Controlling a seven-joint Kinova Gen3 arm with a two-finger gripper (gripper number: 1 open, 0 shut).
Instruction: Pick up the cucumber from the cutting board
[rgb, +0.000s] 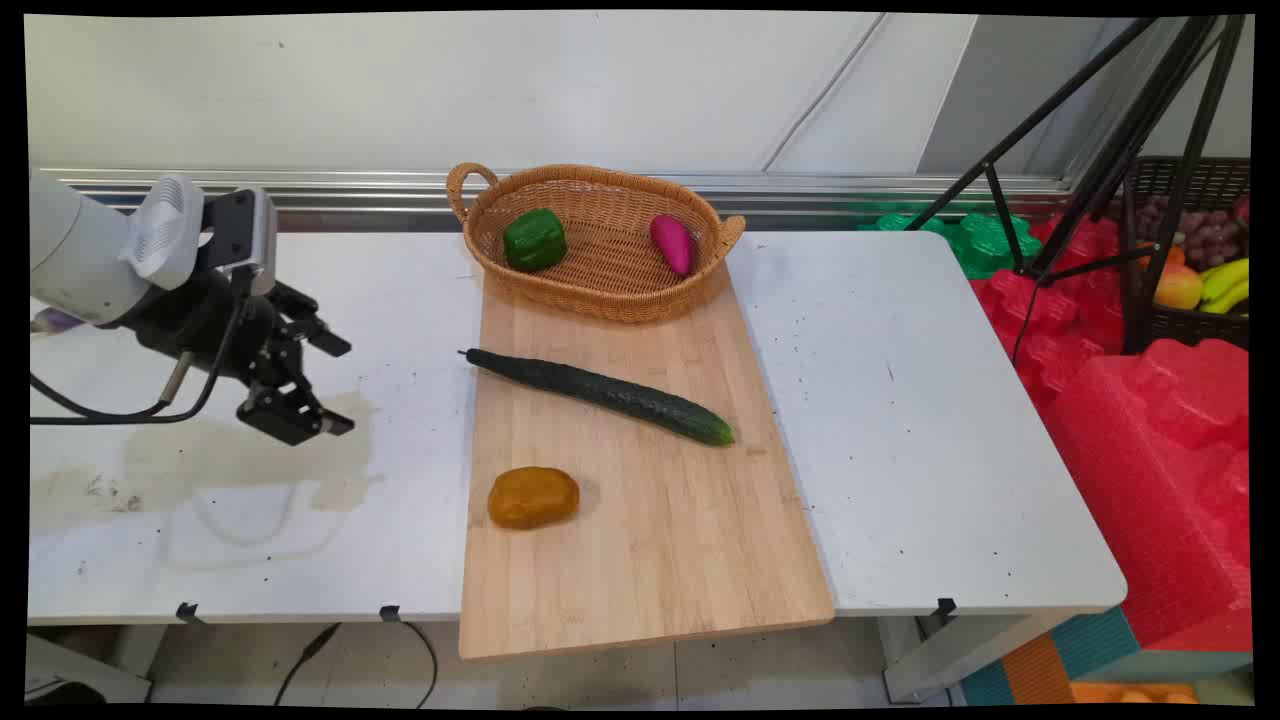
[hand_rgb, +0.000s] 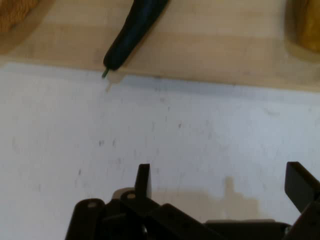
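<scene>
Our gripper (rgb: 325, 385) hangs released and empty left of the cutting board (rgb: 640, 520), facing the cucumber (rgb: 600, 393) lying there.

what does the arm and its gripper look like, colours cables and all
The arm is white with rounded links and a ribbed, vented white cap near the wrist. A grey and black block sits on top of the wrist. The gripper is black, with an angular linkage and two flat, squared fingers. Black cables loop below the wrist. No lettering shows.
</scene>
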